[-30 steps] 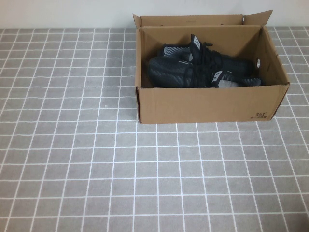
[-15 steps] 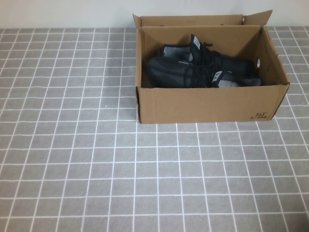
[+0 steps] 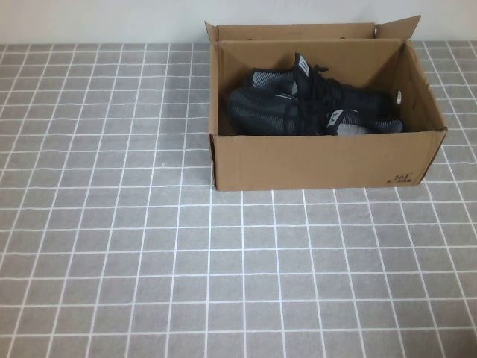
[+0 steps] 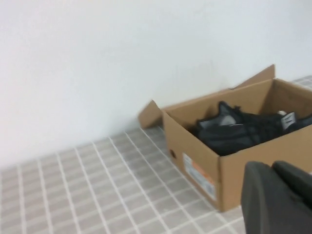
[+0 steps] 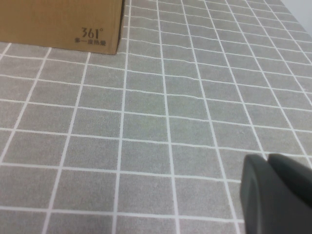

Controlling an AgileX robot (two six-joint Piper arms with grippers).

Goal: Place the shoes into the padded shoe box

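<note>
The pair of black shoes [image 3: 309,108] lies inside the brown cardboard shoe box [image 3: 320,160] at the back right of the table, one shoe partly over the other. The box's flaps stand open. Neither arm shows in the high view. In the left wrist view, my left gripper [image 4: 273,168] is shut and empty, apart from the box [image 4: 195,163], with the shoes [image 4: 243,131] visible inside. In the right wrist view, my right gripper [image 5: 268,161] is shut and empty above the table, well away from the box corner [image 5: 58,22] with black print.
A grey tiled tabletop [image 3: 149,246] with white grid lines spreads to the left of and in front of the box. A white wall [image 4: 97,58] stands behind the box.
</note>
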